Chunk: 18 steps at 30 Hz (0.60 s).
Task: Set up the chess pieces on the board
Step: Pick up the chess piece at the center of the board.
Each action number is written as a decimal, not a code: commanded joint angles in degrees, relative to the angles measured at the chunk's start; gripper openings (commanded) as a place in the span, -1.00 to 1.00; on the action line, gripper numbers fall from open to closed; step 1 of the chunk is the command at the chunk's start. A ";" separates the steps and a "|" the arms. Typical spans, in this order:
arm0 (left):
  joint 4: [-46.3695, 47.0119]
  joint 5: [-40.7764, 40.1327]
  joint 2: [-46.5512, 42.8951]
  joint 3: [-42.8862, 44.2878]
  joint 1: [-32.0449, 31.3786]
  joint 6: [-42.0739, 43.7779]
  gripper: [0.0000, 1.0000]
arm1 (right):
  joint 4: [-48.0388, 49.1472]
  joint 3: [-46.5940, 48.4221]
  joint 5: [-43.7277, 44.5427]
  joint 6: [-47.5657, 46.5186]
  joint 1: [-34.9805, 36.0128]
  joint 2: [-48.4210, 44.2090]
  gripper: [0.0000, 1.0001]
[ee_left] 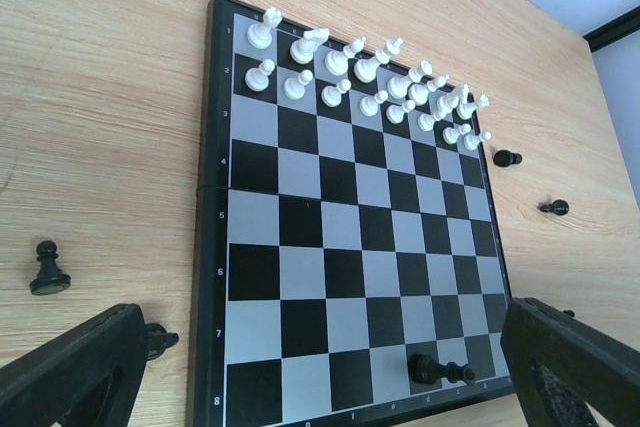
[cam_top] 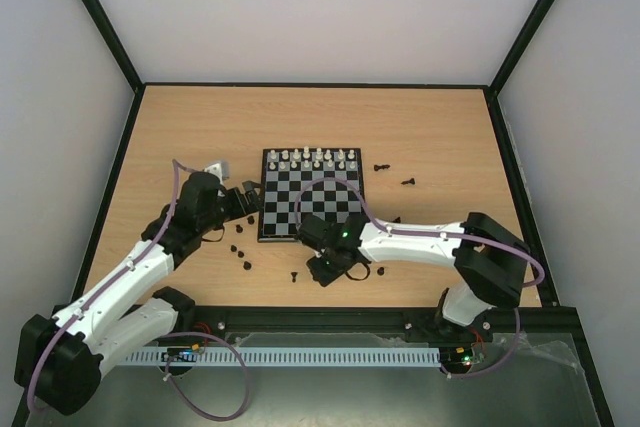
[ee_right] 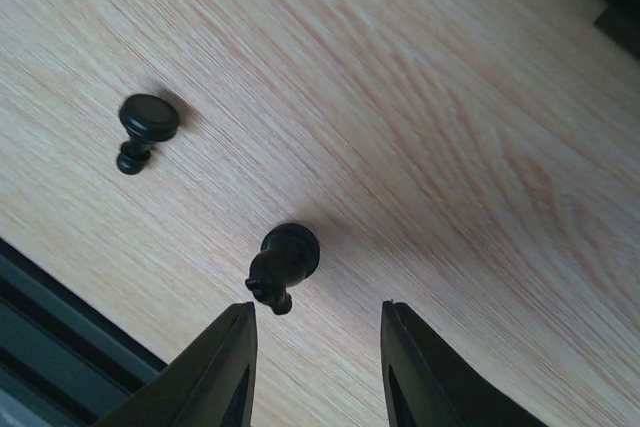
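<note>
**Left pincer** (cam_top: 247, 204): spread wide. It grips nothing and no contact is visible. In the left wrist view its two fingers (ee_left: 70, 372) frame the near corners of the board (ee_left: 300, 217), which lies directly below and ahead.
- The white pieces (ee_left: 370, 77) stand in the two rows farthest from the pincer.
- One upright black piece (ee_left: 435, 370) is on the nearest row, just inside the finger at the view's right.
- Off the board, a black pawn (ee_left: 48, 269) stands upright on the bench (ee_left: 100, 97), ahead of the finger at the view's left.
- A small black piece (ee_left: 160, 337) sits just beside that fingertip.
- Two black pieces (ee_left: 507, 158) rest beyond the board's far right side, well ahead.

**Right pincer** (ee_right: 315, 322): partly open and empty. In the top view it hangs over bare bench just off the board's near edge.
- A toppled black piece (ee_right: 285, 262) lies just ahead of the fingertip at the view's left. I cannot tell whether they touch.
- A second black piece (ee_right: 145, 127), also on its side, lies farther ahead and to the left.
- A dark rail (ee_right: 60, 317) crosses the near-left corner of the right wrist view.

**Surface and room**: the bench is light wood with straight grain and a black edge. Pale walls (cam_top: 300, 7) enclose it, and black posts (cam_top: 100, 17) run up the corners.
</note>
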 commanded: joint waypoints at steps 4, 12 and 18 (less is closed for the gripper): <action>-0.81 -0.65 -0.45 -0.84 1.01 0.97 0.99 | -0.92 3.24 1.89 0.88 2.35 4.00 -0.35; -0.60 -0.21 -0.31 -1.12 2.19 1.73 0.99 | -1.25 4.99 3.56 0.79 2.45 6.89 -0.47; -0.02 0.88 -0.25 -1.75 3.49 2.07 0.99 | -2.71 6.48 5.34 0.75 2.45 9.07 -0.67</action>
